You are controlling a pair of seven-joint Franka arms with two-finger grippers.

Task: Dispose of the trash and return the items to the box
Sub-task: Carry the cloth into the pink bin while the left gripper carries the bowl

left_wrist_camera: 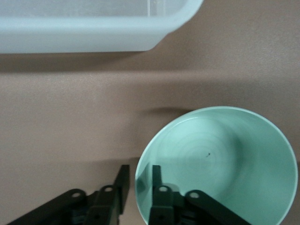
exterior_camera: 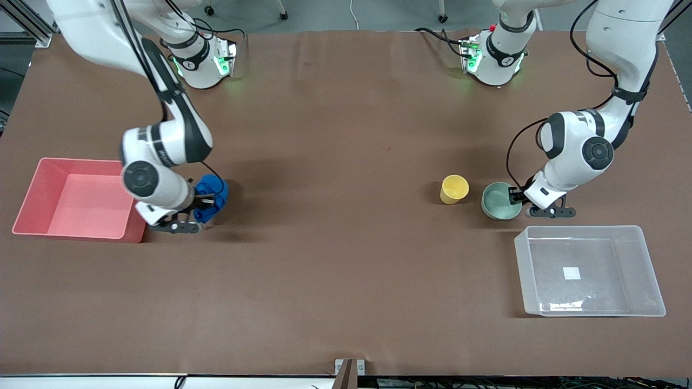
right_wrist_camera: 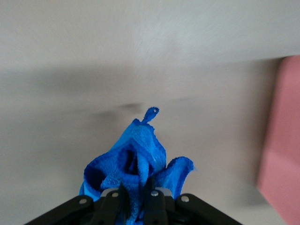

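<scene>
right gripper [exterior_camera: 208,208]: jaws clamped on 1 blue cloth [exterior_camera: 212,195] | left gripper [exterior_camera: 515,198]: jaws closing astride rim of 1 green bowl [exterior_camera: 498,201] | 1 yellow cup [exterior_camera: 453,189] beside bowl | bins: 1 pink bin [exterior_camera: 32,195], 1 clear box [exterior_camera: 646,259]

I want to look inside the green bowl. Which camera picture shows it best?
The left wrist view: the green bowl fills its lower right, with the left end effector straddling its rim. The front view shows the bowl small, beside the yellow cup. The right wrist view doesn't show it.

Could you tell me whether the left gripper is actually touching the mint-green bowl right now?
Not yet. The left wrist view shows the left gripper straddling the mint-green bowl's rim, one finger inside short of the wall and one outside.
</scene>
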